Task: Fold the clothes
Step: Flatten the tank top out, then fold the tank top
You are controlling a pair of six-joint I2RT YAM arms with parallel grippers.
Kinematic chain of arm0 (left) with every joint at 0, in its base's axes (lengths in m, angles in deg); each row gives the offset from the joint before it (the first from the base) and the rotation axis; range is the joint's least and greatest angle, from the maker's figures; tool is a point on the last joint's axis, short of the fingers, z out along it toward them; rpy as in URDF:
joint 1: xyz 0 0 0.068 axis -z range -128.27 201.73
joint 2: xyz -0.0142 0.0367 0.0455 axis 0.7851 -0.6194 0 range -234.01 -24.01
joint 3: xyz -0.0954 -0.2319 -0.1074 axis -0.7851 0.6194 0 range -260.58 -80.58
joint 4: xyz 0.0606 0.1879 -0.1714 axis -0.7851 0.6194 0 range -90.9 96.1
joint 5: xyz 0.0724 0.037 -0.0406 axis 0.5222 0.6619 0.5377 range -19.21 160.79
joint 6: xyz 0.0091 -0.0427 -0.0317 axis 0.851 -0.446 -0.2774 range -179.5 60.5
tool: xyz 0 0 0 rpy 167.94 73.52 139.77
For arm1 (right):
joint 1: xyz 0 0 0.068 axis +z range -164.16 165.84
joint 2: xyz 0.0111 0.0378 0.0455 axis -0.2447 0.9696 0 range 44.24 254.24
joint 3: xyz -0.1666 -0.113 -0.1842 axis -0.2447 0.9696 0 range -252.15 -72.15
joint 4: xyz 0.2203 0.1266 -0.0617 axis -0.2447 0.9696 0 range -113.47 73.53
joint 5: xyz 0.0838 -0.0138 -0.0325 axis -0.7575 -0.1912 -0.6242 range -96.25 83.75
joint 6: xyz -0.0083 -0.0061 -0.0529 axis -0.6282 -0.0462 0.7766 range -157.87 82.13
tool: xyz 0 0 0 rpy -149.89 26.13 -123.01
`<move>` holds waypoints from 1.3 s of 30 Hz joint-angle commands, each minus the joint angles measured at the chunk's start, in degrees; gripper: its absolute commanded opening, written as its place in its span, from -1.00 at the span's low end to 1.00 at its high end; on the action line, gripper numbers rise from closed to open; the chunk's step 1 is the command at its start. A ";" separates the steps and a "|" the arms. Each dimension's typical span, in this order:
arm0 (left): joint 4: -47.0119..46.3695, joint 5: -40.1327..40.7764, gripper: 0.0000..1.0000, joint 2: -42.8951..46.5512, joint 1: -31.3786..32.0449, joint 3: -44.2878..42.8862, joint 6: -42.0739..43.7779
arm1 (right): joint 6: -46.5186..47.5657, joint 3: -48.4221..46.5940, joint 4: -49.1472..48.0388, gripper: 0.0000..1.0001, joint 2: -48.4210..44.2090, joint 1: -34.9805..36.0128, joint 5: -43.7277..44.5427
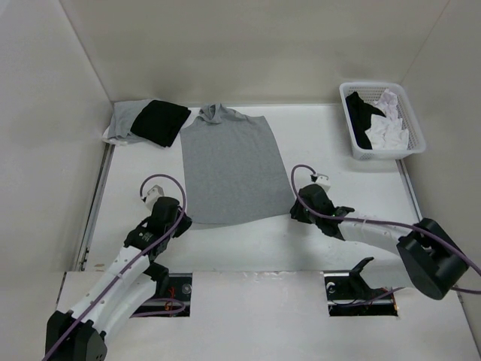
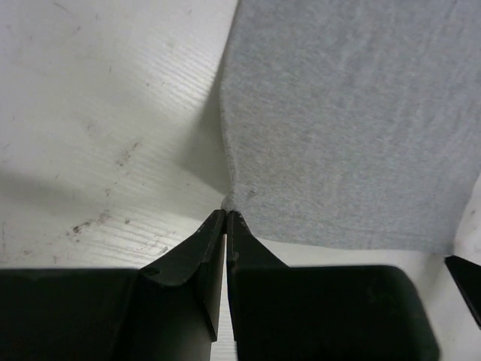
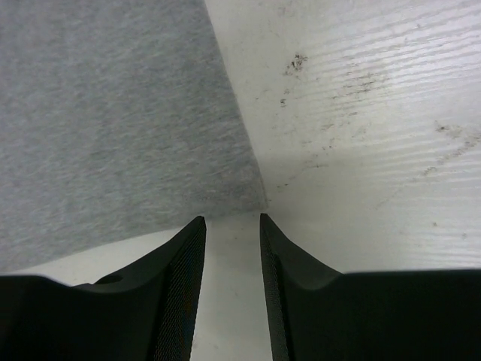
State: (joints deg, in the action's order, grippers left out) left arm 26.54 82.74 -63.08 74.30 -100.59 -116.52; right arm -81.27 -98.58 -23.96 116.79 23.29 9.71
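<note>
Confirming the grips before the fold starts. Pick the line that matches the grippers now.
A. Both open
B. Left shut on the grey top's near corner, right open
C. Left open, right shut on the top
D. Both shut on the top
B: the left gripper has its tips pressed together on the very corner of the grey top, while the right gripper shows a clear gap between its fingers, just short of the other corner.

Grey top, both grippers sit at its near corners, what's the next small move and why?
Probably ease the right gripper forward and close it on the corner of the grey top: its jaws stand open just short of the cloth, while the left gripper looks shut on the other corner.
</note>
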 commanded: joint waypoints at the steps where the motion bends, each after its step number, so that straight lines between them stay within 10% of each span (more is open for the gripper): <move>1: -0.54 1.07 -0.95 0.84 -0.11 -0.91 1.29 | -1.16 -3.79 -2.32 -0.20 3.29 -0.32 0.20; 39: -3.80 -1.84 -0.95 1.63 -5.12 0.50 5.69 | -2.13 -4.77 1.46 -0.59 4.97 -3.04 -4.54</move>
State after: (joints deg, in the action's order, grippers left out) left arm 24.81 81.17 -61.94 69.38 -100.41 -111.36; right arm -84.11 -101.69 -21.80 121.05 21.21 7.59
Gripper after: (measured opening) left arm 0.032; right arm 0.217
